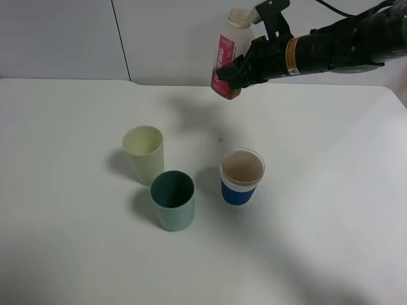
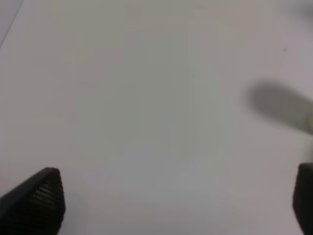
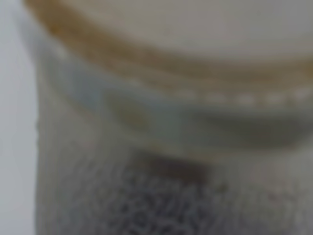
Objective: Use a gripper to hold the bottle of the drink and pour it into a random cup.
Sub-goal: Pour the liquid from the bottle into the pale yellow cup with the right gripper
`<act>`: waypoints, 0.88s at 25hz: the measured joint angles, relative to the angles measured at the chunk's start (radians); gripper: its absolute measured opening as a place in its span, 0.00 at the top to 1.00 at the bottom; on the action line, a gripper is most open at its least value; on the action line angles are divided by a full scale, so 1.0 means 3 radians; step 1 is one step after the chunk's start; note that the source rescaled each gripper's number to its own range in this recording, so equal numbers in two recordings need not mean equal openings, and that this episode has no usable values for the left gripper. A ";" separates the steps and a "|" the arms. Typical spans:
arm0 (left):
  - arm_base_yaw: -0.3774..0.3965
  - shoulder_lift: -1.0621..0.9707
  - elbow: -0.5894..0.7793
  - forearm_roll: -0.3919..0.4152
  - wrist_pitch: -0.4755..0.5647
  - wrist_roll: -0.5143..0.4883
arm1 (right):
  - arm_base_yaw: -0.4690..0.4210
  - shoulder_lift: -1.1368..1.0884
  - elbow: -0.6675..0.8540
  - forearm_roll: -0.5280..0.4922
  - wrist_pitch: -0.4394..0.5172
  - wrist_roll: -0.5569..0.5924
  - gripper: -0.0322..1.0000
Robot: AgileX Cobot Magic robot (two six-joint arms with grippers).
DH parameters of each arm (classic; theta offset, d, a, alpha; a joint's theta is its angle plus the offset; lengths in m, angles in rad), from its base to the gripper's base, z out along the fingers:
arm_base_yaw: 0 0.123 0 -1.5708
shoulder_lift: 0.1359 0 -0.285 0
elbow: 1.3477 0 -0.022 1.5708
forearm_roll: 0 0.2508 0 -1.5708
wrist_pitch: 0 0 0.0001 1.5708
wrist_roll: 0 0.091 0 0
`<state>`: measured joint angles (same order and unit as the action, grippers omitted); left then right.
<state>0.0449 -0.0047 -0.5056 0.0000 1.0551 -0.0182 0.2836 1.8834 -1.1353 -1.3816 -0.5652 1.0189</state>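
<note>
Starting nearest the camera in the high view: the teal tumbler (image 1: pixel 172 200) sits closest. The blue-sleeved cup (image 1: pixel 241 176) is at about 2 o'clock from it, and the pale yellow-green cup (image 1: pixel 144 152) at about 11 o'clock, just beside it. All three stand upright on the white worktop (image 1: pixel 331 210).

Further back, at roughly 12 o'clock from the blue-sleeved cup and well clear of the surface, the right claw (image 1: pixel 232 71) is clenched around the lower body of the bottle (image 1: pixel 229 47). The bottle is close to upright, open mouth on top. The right wrist view is just a blurry close-up of the neck, so no help there.

The left claw (image 2: pixel 176 193) hangs over bare worktop, fingers spread wide, holding nothing.

Handling-wise, I reckon this bottle is light and thin-walled, so it'll dent under a hard squeeze, and the glossy label is probably a bit slick. With no cap on, a steep enough tilt sends the drink out right away. I'd say the best hold is around the labelled middle, firm but not crushing. The current grip sits low, so the top may swing when it tips toward the cup.
</note>
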 joint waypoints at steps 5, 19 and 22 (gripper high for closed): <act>0.0000 0.0000 0.0000 0.0000 0.0000 0.0000 | 0.0291 -0.0003 -0.0118 0.0163 0.0295 0.0056 0.94; 0.0000 0.0000 0.0000 0.0000 0.0000 0.0000 | 0.0991 0.0017 -0.0566 -0.0086 0.1016 0.0122 0.94; 0.0000 0.0000 0.0000 0.0000 0.0000 0.0000 | 0.1091 0.0053 -0.0566 -0.0151 0.1137 0.0114 0.95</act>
<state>0.0449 -0.0047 -0.5056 0.0000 1.0551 -0.0182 0.6109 1.8994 -1.3052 -1.4270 -0.2240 1.0532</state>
